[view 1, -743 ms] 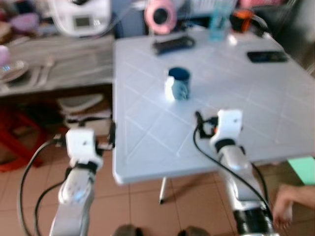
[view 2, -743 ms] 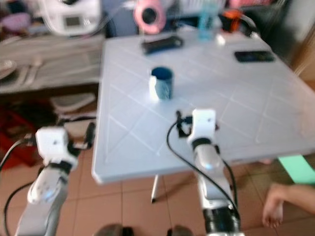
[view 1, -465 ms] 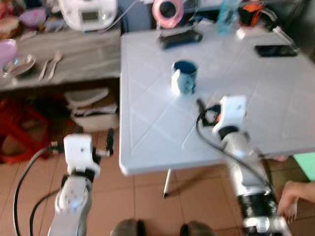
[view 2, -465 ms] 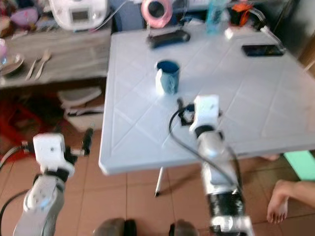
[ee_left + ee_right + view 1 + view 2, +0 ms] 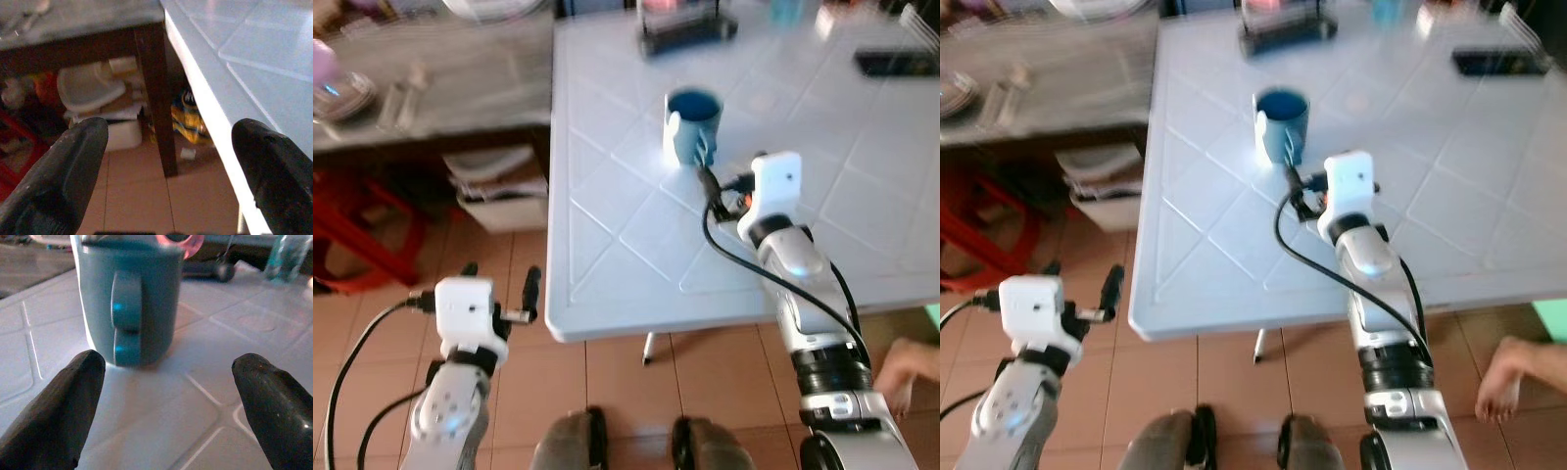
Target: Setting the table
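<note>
Blue ceramic mug stands upright on white table, handle facing right gripper, fingers apart, at six o'clock.

Worktop: white, with a moulded diamond pattern; it stood on a floor of reddish tiles.
Blue mug: stood upright on the worktop, its handle turned toward the robot.
Dark long object: lay near the far edge, blurred.
Black phone: lay flat toward the far right.
Side worktop: grey, just left of the white one; a plate and cutlery lay on it, blurred.
</note>
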